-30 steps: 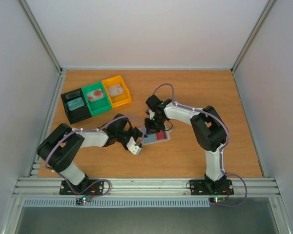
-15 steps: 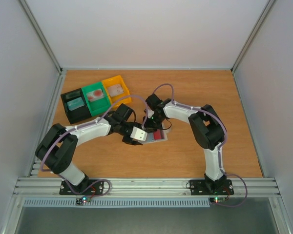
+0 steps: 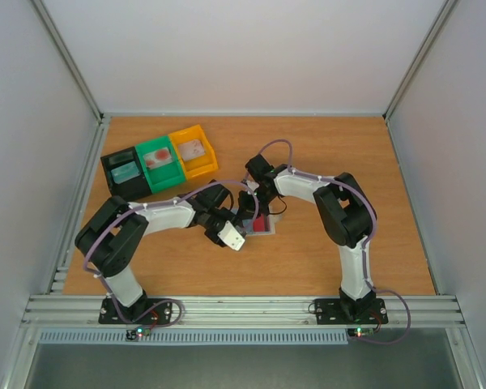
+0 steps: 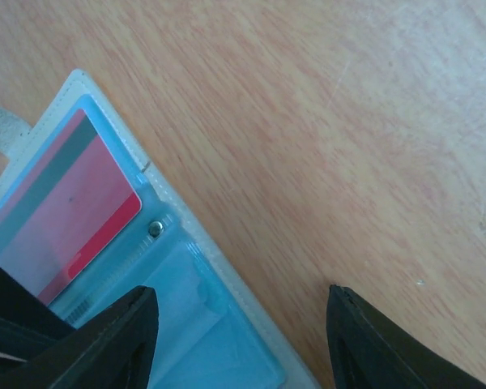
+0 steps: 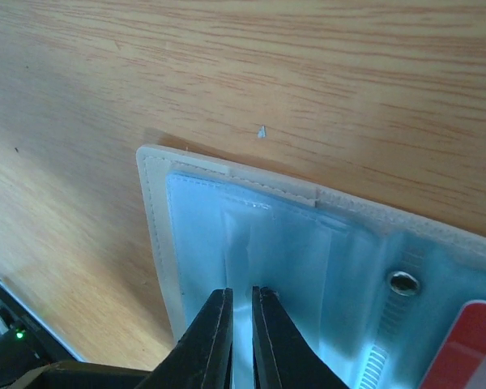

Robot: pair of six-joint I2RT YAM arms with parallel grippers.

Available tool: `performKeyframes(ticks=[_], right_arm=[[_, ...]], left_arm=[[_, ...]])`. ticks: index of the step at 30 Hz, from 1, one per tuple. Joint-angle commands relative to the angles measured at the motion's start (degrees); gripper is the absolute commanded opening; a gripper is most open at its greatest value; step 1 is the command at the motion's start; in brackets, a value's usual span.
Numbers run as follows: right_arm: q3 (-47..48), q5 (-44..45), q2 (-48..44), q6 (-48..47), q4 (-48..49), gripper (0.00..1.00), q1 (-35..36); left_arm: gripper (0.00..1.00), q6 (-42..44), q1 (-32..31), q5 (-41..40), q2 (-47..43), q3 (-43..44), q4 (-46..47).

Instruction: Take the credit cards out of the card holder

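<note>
No card out yet: red card (image 4: 73, 211) in the holder (image 5: 156, 235), my closed right claw (image 5: 241, 296) on its pale pocket (image 5: 300, 259), my left claw (image 4: 241, 292) open.

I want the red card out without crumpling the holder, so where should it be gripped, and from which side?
Probably the red card's bright bare strip beside the metal snap, at the card holder's middle fold. Come from that fold side, low and flat: the card lies flat, and the rest looks paler, tucked under the holder's plastic.
</note>
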Motion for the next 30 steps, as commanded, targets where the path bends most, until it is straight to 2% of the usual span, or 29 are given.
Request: performKeyframes(ticks=[1,3,8,14,20,23,24,27,30], right_arm=[[-0.4,-2.0,-0.5,-0.3,-0.4,0.09,-0.1],[0.2,-2.4,-1.1,-1.0,-1.3,0.09,-0.1],[1.7,-2.0,-4.8,-3.1,-4.4,0.09,-0.1],[2.2,-3.0,-6.3,-4.6,-7.2,0.1,-0.2],[3.2,1.0,-11.7,-7.5,-12.2,0.12,-1.7],[2.7,7.9,-14.7,-7.8,-15.5,0.14,-4.5],[2.7,11.9,-15.0,-7.9,-17.2,0.17,-5.0],[4.3,24.2,-12.7,-8.7,-23.3,0.36,-5.5],[4.2,27.9,-10.6,-8.9,-25.4,0.64,-5.4]], left_arm=[[0.58,1.9,-0.1,-4.4,2.2,0.4,-2.6],[0.58,1.6,-0.1,-4.8,2.8,0.9,-4.3],[0.45,1.1,0.0,-8.8,4.4,0.6,-2.7],[0.44,1.3,0.3,-8.4,5.9,-0.1,-0.7],[0.42,2.5,0.6,-8.5,6.0,-1.9,-1.6],[0.41,2.2,0.7,-8.4,5.8,-2.0,-1.5],[0.41,2.0,0.8,-8.4,5.7,-2.0,-1.3],[0.41,1.9,1.0,-8.4,5.4,-2.3,-1.0],[0.41,2.5,1.0,-8.2,5.2,-2.8,-0.6]])
